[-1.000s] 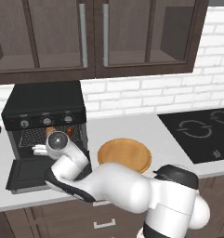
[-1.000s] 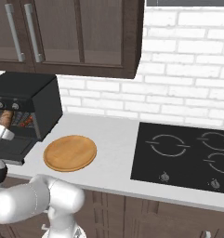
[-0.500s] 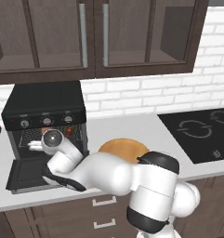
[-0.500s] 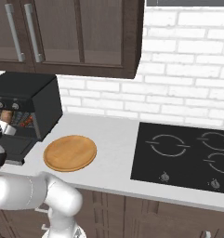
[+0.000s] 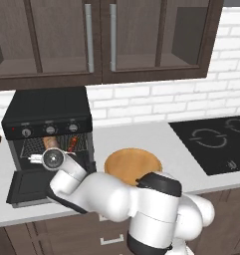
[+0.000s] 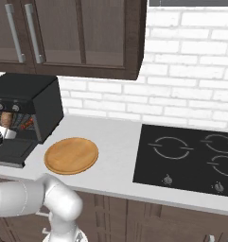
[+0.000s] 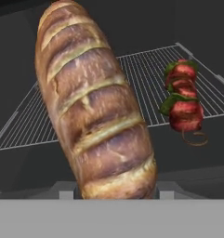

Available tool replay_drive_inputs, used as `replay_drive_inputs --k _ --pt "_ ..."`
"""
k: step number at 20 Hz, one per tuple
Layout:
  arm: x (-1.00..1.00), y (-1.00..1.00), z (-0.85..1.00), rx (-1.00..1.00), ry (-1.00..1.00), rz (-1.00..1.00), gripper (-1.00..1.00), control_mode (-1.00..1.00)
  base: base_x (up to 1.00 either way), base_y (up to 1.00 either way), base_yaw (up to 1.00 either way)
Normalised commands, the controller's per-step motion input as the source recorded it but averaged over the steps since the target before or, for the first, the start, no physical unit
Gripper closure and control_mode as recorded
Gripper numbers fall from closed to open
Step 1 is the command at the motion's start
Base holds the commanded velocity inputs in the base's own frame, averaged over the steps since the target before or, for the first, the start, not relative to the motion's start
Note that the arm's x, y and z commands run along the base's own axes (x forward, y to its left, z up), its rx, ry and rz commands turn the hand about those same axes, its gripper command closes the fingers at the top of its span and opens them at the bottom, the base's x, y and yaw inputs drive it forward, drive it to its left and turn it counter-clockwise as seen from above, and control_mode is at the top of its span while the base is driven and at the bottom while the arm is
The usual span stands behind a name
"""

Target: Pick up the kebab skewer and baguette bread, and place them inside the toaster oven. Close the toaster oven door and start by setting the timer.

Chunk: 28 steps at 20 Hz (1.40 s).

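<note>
The black toaster oven [image 5: 47, 112] stands at the counter's left with its door [image 5: 28, 188] dropped open. My gripper [image 7: 115, 191] is shut on the baguette bread [image 7: 92, 104], a golden-brown loaf that reaches into the oven mouth over the wire rack [image 7: 141, 74]. From the left base view the baguette [image 5: 51, 143] shows just inside the opening, past my hand. The kebab skewer [image 7: 182, 100], red meat chunks with green bits, lies on the rack to the loaf's right. It shows too in the left base view, the skewer [image 5: 71, 144], and in the right base view [image 6: 25, 124], beside the baguette [image 6: 6, 119].
A round wooden plate [image 5: 132, 164] lies bare on the counter right of the oven. A black cooktop [image 6: 191, 156] takes up the counter's right part. Dark wall cabinets [image 5: 101, 37] hang above. Three knobs [image 5: 50, 130] sit on the oven's front panel.
My hand has shifted a little left and toward the oven mouth with the baguette in it. The skewer and plate have stayed put.
</note>
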Motion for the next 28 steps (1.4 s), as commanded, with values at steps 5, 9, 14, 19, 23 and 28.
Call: replay_drive_inputs --k 5,9,14,19,23,28 --pt "0.14 0.0 0.28 0.0 0.0 0.0 1.0 -1.0 0.0 0.0 0.0" --pt "0.11 0.0 0.11 0.0 -0.07 0.0 1.0 -1.0 0.0 0.0 0.0" --pt "0.0 0.0 0.54 0.0 -0.01 0.0 1.0 -1.0 0.0 0.0 0.0" --pt "0.16 0.0 0.52 0.0 0.01 0.0 1.0 -1.0 0.0 0.0 0.0" --pt "0.28 0.0 0.44 0.0 0.0 0.0 1.0 -1.0 0.0 0.0 0.0" --pt "0.36 0.03 0.46 0.0 0.0 0.0 1.0 -1.0 0.0 0.0 0.0"
